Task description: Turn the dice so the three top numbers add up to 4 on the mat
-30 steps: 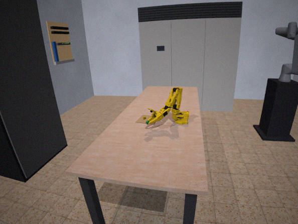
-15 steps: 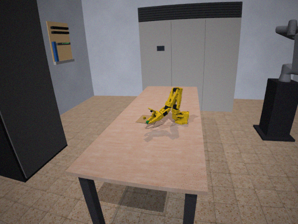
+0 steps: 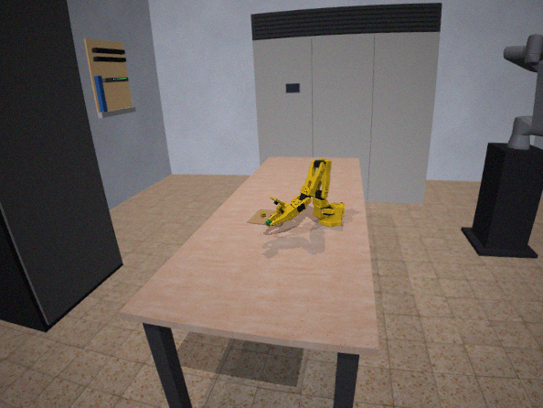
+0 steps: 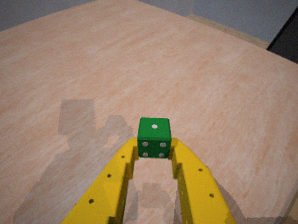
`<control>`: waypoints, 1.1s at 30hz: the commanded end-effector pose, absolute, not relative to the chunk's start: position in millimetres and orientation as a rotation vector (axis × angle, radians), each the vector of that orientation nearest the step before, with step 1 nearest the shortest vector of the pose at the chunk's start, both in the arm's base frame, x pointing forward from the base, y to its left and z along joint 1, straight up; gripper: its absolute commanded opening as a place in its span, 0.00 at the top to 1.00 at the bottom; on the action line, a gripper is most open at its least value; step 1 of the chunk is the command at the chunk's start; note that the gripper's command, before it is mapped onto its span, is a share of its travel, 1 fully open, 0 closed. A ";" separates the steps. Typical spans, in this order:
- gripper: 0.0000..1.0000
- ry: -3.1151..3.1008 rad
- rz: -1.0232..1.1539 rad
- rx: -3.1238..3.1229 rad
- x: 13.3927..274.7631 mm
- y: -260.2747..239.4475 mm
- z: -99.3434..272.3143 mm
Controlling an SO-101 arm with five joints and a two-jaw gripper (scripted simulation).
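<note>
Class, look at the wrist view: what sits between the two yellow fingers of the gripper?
A green die, pinched at the fingertips of the gripper. One pip faces up, four face the camera.

The green die (image 4: 154, 136), 1 pip up, 4 facing the camera, is clamped above the table.

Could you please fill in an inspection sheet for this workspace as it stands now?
Surface: wooden table; a tan mat lies beside the arm.
Job's things: green die in the end effector, one pip on top, four facing the wrist camera; yellow die on the mat; third die not seen.
Clutter: nothing seen.
End effector: shut on the green die, low over the table.
Cables: nothing seen.
Surroundings: grey cabinet, dark cabinet, wall panel, grey arm on a black pedestal, tiled floor.
</note>
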State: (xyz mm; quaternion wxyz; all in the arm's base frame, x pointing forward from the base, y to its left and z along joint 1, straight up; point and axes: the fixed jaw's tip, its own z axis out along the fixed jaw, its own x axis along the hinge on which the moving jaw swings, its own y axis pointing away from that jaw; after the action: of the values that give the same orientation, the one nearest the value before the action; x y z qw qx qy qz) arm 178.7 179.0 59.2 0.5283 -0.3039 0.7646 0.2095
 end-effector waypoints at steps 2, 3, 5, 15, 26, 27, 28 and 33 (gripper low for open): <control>1.00 1.805 0.520 -0.712 178.8 181.3 63.5; 1.00 1.805 0.520 -0.712 178.8 181.4 63.1; 1.00 1.805 0.520 -0.712 178.8 181.4 61.9; 1.00 1.805 0.520 -0.712 178.9 181.5 57.8; 1.00 1.805 0.520 -0.712 179.1 181.6 53.1; 1.00 1.805 0.520 -0.712 179.0 181.6 52.5; 1.00 1.805 0.520 -0.712 179.0 181.6 52.1; 1.00 1.805 0.520 -0.712 179.0 181.6 51.8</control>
State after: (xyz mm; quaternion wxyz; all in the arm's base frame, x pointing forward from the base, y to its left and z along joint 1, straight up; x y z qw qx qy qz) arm 176.9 177.4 44.3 0.5225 -0.3055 0.7686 0.2072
